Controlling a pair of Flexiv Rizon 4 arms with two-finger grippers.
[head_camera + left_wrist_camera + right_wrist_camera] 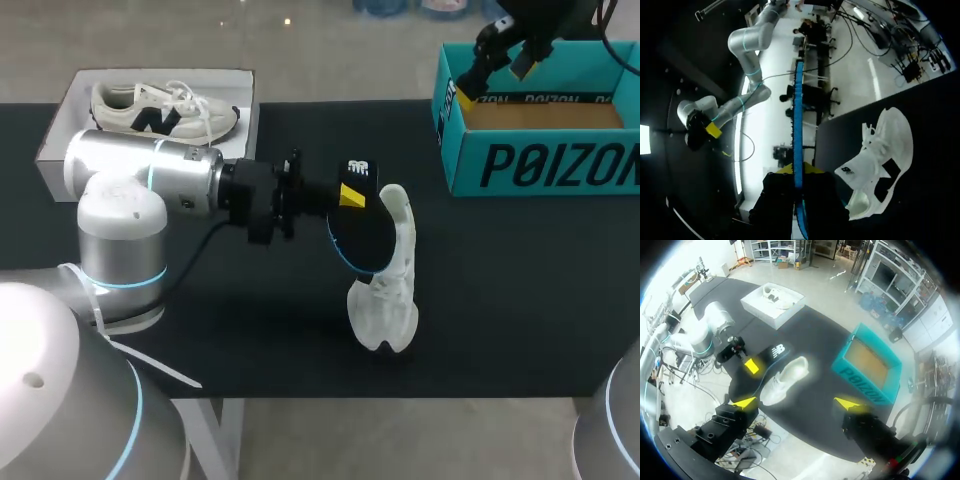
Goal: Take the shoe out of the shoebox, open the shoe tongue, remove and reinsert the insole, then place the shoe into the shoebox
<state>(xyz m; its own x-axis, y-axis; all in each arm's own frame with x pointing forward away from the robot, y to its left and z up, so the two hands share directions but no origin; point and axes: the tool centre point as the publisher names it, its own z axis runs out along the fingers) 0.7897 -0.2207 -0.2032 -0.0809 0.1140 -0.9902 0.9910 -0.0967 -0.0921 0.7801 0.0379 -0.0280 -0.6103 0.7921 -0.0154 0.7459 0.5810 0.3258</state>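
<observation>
White shoe [385, 295] lies on the black table [250, 330] just below the middle of the head view, out of the box, running lengthwise up and down the frame with its broader end nearer the bottom edge. My left arm comes in from the left side of that view. My left gripper [351, 198] is pinching the black insole [362, 240] by one end, so the insole hangs down just beside the shoe's left flank. I cannot tell whether the two touch. In my left wrist view the insole [798, 110] shows edge-on as a thin blue line clamped between the fingers of the left gripper [799, 172], and the shoe [885, 160] lies off to one side of it with its mouth gaping. The teal shoebox [540, 150] sits at the upper right of the head view, well apart from the shoe. My right gripper [500, 58] hangs above the box's back rim. From my right wrist view the right gripper [797, 403] is spread wide with nothing between its yellow tips. Far ahead of them I see the shoe [786, 380], the insole [771, 356] beside it and the shoebox [867, 365]. At the upper left of the head view a white box [60, 135] holds a second shoe [160, 110].
</observation>
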